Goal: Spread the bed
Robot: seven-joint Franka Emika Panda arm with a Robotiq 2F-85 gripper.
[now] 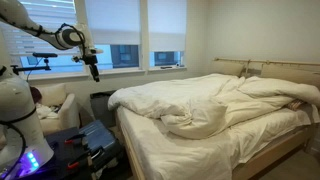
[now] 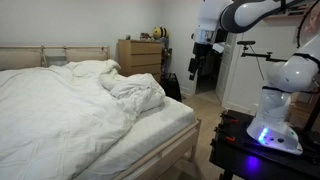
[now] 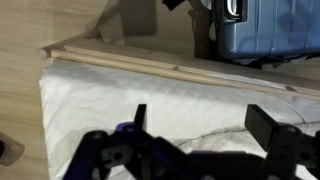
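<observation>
Bed (image 1: pixel 240 140) fills the middle of the room, its duvet (image 1: pixel 200 105) heaped in a rumpled mound across it, leaving the sheet (image 1: pixel 160 150) along one side bare. The end effector (image 1: pixel 95 70) hangs high off the foot corner, well apart from the bedding, fingers spread and empty. This looks like the approach: next it needs to drop onto the bunched duvet edge, pinch a fold and draw it flat.

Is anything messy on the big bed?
Yes. The bulky white duvet lies bunched and crumpled on the large pale wooden bed, leaving the white sheet bare along one side.
</observation>
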